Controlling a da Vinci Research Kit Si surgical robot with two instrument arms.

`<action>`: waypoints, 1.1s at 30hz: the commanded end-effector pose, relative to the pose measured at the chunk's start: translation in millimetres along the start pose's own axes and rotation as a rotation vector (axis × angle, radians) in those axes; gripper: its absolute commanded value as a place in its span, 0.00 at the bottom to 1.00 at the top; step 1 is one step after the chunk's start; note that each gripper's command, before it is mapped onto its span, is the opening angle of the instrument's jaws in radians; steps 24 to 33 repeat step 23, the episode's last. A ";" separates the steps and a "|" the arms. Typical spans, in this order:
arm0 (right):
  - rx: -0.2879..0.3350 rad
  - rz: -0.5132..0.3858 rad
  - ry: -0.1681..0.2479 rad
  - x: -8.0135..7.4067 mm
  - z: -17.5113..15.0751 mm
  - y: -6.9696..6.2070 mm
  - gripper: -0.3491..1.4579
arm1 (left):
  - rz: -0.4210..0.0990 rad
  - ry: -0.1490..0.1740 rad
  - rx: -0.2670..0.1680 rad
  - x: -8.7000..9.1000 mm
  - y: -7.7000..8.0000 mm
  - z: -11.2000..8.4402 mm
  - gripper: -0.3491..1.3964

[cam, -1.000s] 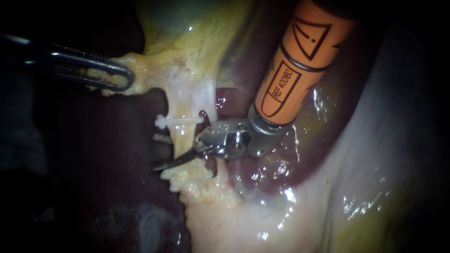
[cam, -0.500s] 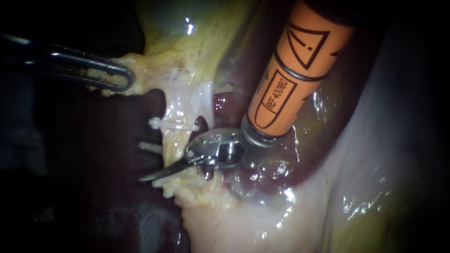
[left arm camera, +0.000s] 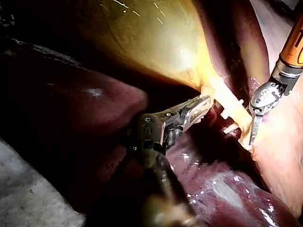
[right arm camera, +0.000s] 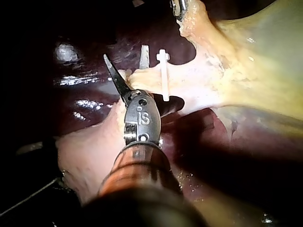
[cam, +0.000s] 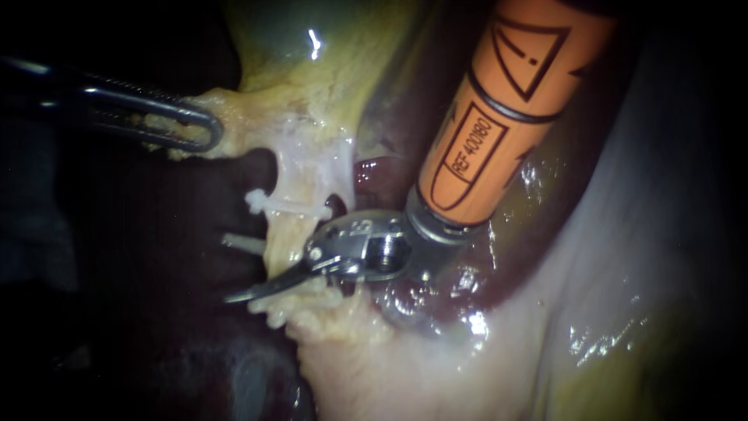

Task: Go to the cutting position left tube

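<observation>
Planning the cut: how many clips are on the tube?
2. One clip crosses the tube; a second clip juts out below it, nearer the right instrument. More may be hidden.

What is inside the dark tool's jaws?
Yellowish gallbladder tissue, pinched between the left instrument's jaws and showing through their slot. How deep it goes is hidden.

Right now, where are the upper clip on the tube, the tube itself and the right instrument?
upper clip [cam: 292, 206]: endoscope view, middle of its bar across the tube.
tube [cam: 282, 238]: endoscope view, the stretch just below that clip.
right instrument [cam: 253, 288]: endoscope view, near its tip.
</observation>
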 end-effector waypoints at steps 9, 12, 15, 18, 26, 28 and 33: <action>0.013 0.007 0.016 0.3 -0.1 -0.3 0.98 | 0.000 0.000 0.000 0.0 0.0 0.0 0.00; 0.014 0.007 0.016 0.4 -0.1 -0.4 0.98 | 0.000 0.000 0.000 0.0 0.0 0.0 0.00; 0.015 0.007 0.016 0.5 -0.1 -0.5 0.98 | 0.000 0.000 -0.001 0.0 -0.1 0.0 0.00; 0.015 0.013 0.016 0.5 -0.1 -0.5 0.98 | 0.000 0.000 -0.001 0.0 -0.1 0.0 0.00; 0.016 0.013 0.016 0.5 -0.1 -0.4 0.98 | 0.000 0.000 0.000 0.0 -0.1 0.0 0.00; 0.016 0.013 0.016 0.5 -0.1 -0.4 0.98 | 0.000 0.000 0.000 0.0 -0.1 0.0 0.00; 0.016 0.013 0.016 0.5 -0.1 -0.4 0.98 | 0.000 0.000 0.000 0.0 -0.1 0.0 0.00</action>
